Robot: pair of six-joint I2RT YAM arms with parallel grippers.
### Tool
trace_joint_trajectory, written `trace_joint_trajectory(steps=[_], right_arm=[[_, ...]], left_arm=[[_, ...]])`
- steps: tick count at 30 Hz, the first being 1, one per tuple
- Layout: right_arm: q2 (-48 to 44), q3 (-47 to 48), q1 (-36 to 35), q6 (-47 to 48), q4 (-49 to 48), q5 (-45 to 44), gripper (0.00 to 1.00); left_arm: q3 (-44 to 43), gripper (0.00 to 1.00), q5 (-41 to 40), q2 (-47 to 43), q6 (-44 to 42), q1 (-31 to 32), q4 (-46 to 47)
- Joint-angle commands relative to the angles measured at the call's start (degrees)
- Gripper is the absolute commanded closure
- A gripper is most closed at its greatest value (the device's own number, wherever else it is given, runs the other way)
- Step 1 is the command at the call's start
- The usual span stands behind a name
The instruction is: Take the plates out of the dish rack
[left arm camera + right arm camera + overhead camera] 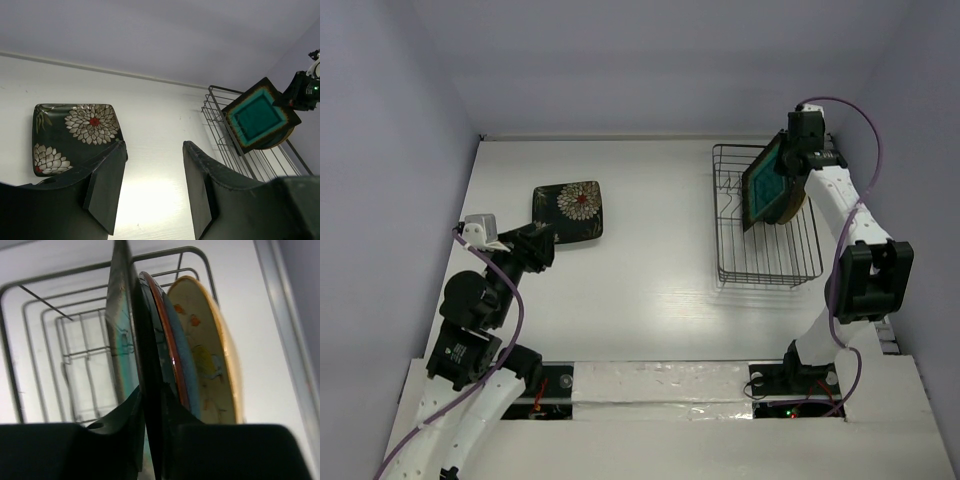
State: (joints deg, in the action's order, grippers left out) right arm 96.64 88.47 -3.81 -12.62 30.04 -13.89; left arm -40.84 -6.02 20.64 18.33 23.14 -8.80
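Surroundings: white tabletop (650, 270); pale lavender walls close it in at the left, far and right sides
Right arm: reaches out to the far right corner; right fingers (117, 440) are drawn narrow and pinch the rim of the teal plate (120, 350), one finger on each face
Teal plate: square with a dark rim; stands tilted with one corner uppermost over the far end of the dish rack (770, 250); whether its lower edge rests in the wires cannot be told
Neighbours: just behind the teal plate stands a dark glossy plate (172, 355) with a reddish edge, its pattern hidden; behind that stands the tan plate (212, 365), round, on edge, with orange and yellow marks
Dish rack: dark wire, rectangular, on the right side of the tabletop; the plates stand close together at its far end
Left arm: folded low at the left; left fingers (107, 185) are spread wide and grip nothing, just beside the near edge of the black plate (75, 135)
Black plate: square, white flowers with red centres; lies flat on the left part of the tabletop, well apart from the dish rack
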Motion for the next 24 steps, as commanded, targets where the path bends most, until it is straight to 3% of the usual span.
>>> trace_joint_trajectory(steps=[1,2,4,17,24], right_arm=[[-0.75,2.06,-0.05,0.58,0.37,2.02,0.87],[-0.75,2.32,-0.05,0.67,0.63,1.94,0.96],[-0.66,3.28,-0.05,1.19,1.86,1.59,1.0],[-10.15,8.21,-3.39,5.06,1.07,-6.41,1.0],[-14.81,10.41,-4.62,5.24,1.6,-5.71,1.0]], left_arm=[[0.06,0.54,0.75,0.72,-0.22,-0.28,3.17],[0.06,0.54,0.66,0.71,-0.22,-0.28,3.09],[0.06,0.54,0.75,0.54,-0.31,-0.28,3.17],[0.15,0.53,1.1,0.45,-0.13,-0.28,3.26],[0.15,0.53,1.36,0.62,-0.13,-0.28,3.35]])
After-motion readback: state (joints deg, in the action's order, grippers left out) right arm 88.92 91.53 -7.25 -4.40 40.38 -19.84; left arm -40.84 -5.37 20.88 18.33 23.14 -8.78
